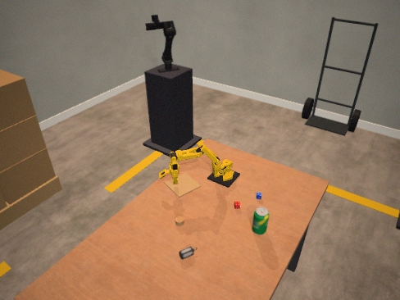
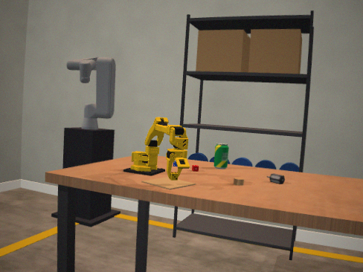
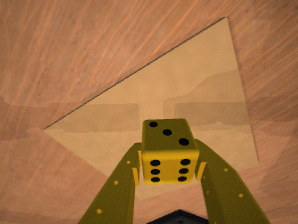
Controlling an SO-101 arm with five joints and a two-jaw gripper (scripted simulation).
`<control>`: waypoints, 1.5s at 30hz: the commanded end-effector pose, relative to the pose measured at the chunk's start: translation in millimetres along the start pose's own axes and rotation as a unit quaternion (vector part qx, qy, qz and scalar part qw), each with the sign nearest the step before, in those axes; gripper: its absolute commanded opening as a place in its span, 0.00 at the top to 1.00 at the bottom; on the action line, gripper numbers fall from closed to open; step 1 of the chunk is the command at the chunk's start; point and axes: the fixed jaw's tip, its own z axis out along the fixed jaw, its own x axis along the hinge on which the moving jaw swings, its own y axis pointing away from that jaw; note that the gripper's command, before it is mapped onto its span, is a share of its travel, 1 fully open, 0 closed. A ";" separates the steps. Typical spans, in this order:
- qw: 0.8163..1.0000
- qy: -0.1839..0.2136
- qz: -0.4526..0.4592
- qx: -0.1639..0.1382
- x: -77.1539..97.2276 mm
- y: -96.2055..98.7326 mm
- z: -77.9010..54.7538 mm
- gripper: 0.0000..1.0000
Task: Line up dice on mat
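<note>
My gripper [image 3: 167,167] [image 1: 175,179] [image 2: 173,177] is shut on a yellow die [image 3: 166,150], which shows six on top and three on the side facing away from the base. I hold it low over the tan mat [image 3: 200,80] [image 1: 188,188] [image 2: 164,183], on the mat's side farther from the base. A red die [image 1: 237,205] [image 2: 195,168] and a blue die [image 1: 258,196] lie on the bare table to the right of the base, off the mat. In the exterior view the blue die is mostly hidden behind the arm.
A green can [image 1: 260,220] [image 2: 221,156] stands near the red die. A small wooden cylinder [image 1: 179,220] [image 2: 238,181] and a dark metal part [image 1: 187,252] [image 2: 277,178] lie farther out on the table [image 1: 123,254]. The arm's black base [image 1: 223,178] sits at the table's far edge.
</note>
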 end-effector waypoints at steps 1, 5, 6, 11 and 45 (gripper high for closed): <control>1.000 0.005 -0.009 0.000 1.3 1.9 5.5 1.00; 1.000 0.005 -0.009 0.000 1.3 1.9 5.6 1.00; 1.000 0.005 -0.009 0.000 1.3 1.9 5.6 1.00; 1.000 0.005 -0.009 0.000 1.2 1.9 7.5 1.00; 1.000 0.005 -0.009 0.000 1.1 1.9 19.1 1.00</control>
